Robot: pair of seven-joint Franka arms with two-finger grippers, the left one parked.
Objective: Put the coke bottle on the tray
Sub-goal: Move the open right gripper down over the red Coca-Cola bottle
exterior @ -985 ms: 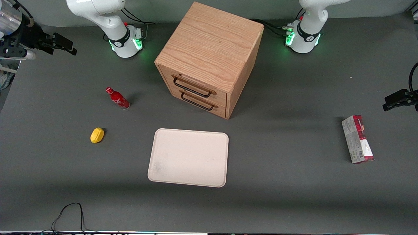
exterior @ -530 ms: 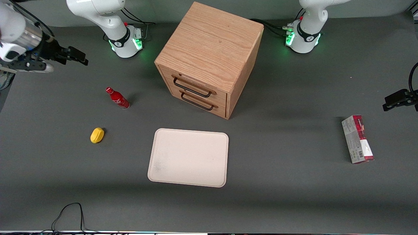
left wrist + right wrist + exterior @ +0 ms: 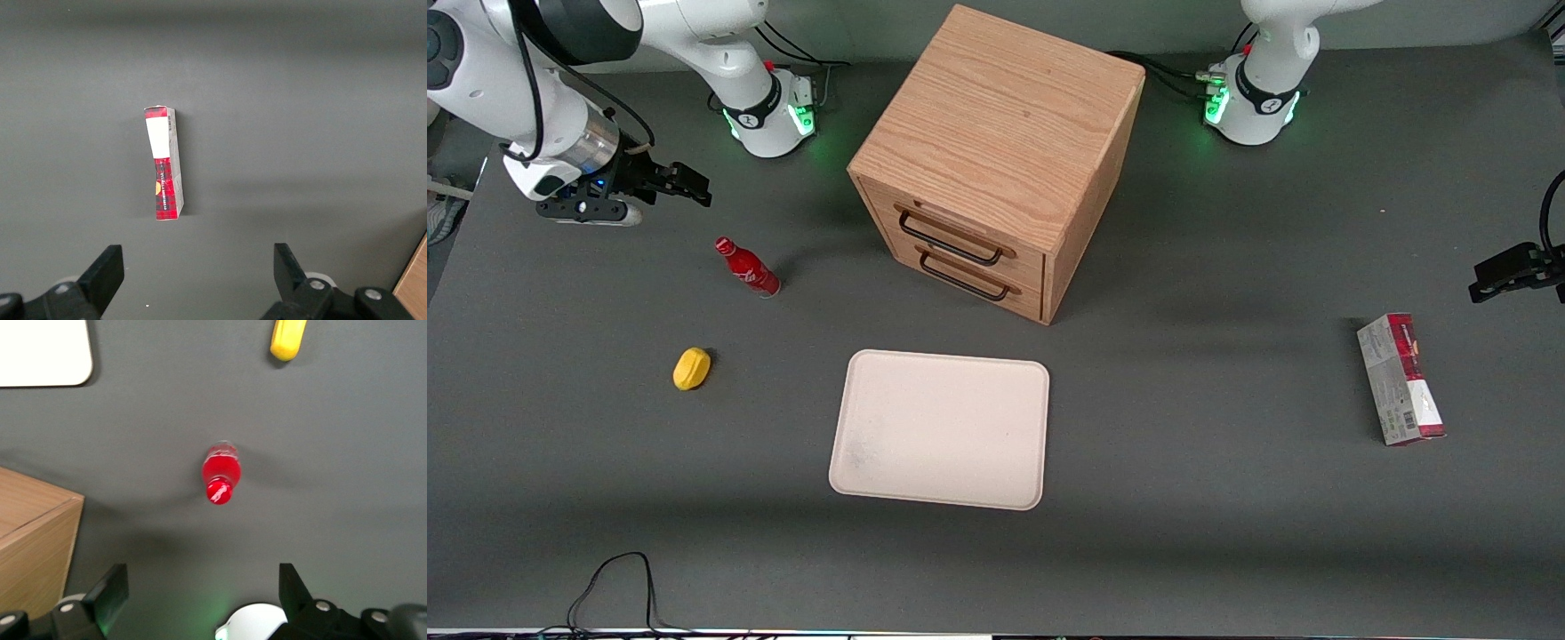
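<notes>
The coke bottle (image 3: 747, 267), small, glossy red with a red cap, stands upright on the grey table, farther from the front camera than the tray. It also shows from above in the right wrist view (image 3: 220, 475). The cream tray (image 3: 941, 428) lies flat nearer the front camera, in front of the drawer cabinet; its corner shows in the right wrist view (image 3: 47, 353). My gripper (image 3: 685, 185) hangs above the table, farther from the camera than the bottle and apart from it. It is open and empty (image 3: 203, 597).
A wooden drawer cabinet (image 3: 996, 160) stands beside the bottle, its edge in the right wrist view (image 3: 33, 540). A yellow object (image 3: 692, 368) lies nearer the camera than the bottle. A red-and-grey carton (image 3: 1400, 380) lies toward the parked arm's end.
My gripper has swung in from the working arm's end of the table toward the bottle and come lower. The bottle and tray have not moved.
</notes>
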